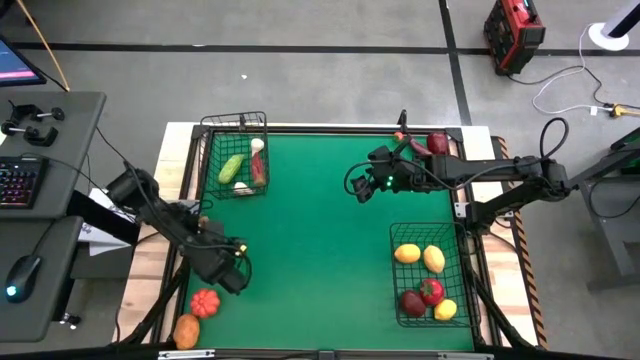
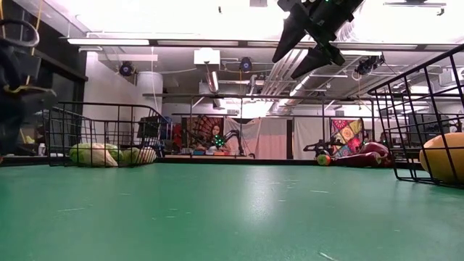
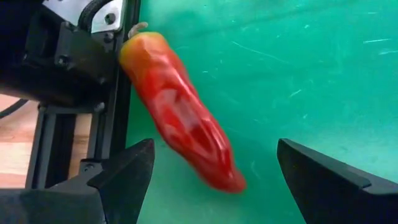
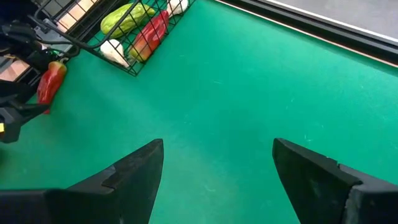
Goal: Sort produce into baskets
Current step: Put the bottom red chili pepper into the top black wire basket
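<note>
A red pepper (image 3: 180, 118) with an orange stem end lies on the green mat by the table's left frame; the right wrist view also shows this pepper (image 4: 51, 79). My left gripper (image 3: 214, 144) hangs open over it, one finger on either side of its pointed end, touching nothing. My right gripper (image 1: 360, 186) hovers open high above the mat's far middle. The smaller basket (image 1: 208, 160) at the far left holds green, white and red produce. The larger basket (image 1: 393, 270) at the near right holds yellow and red produce.
An orange-red round fruit (image 1: 204, 302) and an orange one (image 1: 186, 330) lie at the near left corner. A dark red piece (image 1: 437, 143) lies on the far edge near the right arm. Open green mat (image 1: 320, 250) lies between the baskets.
</note>
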You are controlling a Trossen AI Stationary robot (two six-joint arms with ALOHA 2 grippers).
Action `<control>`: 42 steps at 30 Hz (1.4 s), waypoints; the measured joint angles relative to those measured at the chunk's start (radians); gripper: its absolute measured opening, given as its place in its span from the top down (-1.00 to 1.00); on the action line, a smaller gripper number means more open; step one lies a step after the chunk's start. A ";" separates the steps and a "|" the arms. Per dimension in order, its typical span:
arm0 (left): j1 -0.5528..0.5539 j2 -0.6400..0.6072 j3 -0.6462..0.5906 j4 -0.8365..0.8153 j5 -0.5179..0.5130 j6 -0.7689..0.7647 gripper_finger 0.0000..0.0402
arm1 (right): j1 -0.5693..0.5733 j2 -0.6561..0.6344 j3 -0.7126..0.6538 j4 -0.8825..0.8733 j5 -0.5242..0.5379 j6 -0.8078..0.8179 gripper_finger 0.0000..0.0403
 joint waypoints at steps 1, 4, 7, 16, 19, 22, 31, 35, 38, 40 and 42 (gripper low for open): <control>0.000 0.013 0.000 0.002 0.000 0.003 -0.63 | 0.000 0.000 0.000 0.000 0.000 0.000 -0.46; 0.005 0.055 0.000 0.029 -0.022 0.020 -0.63 | 0.000 0.000 0.000 0.000 -0.003 0.000 -0.46; 0.011 0.076 0.000 0.078 -0.043 0.044 -0.63 | 0.000 0.000 0.000 0.000 -0.003 0.000 -0.46; 0.011 0.064 0.008 0.383 -0.211 0.189 -0.63 | 0.000 0.000 0.000 0.004 -0.002 0.006 -0.46; 0.029 0.056 0.013 0.508 -0.270 0.371 -0.63 | 0.000 0.000 0.000 0.004 -0.002 0.008 -0.46; 0.049 0.015 0.015 0.598 -0.275 0.603 -0.63 | 0.000 0.000 0.000 0.004 -0.002 0.009 -0.46; 0.222 -0.352 0.014 0.314 0.064 1.264 -0.63 | 0.000 0.000 0.000 0.005 -0.002 0.009 -0.46; 0.369 -0.440 0.012 0.055 0.139 1.403 -0.63 | 0.000 0.000 0.000 0.005 -0.002 0.011 -0.46; 0.474 -0.446 0.012 -0.006 0.141 1.511 -0.63 | 0.000 0.000 0.000 0.006 -0.002 0.012 -0.46; 0.526 -0.435 0.012 -0.010 0.142 1.567 -0.63 | 0.000 0.000 0.000 0.005 -0.002 0.024 -0.46; 0.565 -0.409 0.012 -0.004 0.142 1.622 -0.63 | 0.000 0.000 0.000 0.006 -0.002 0.034 -0.46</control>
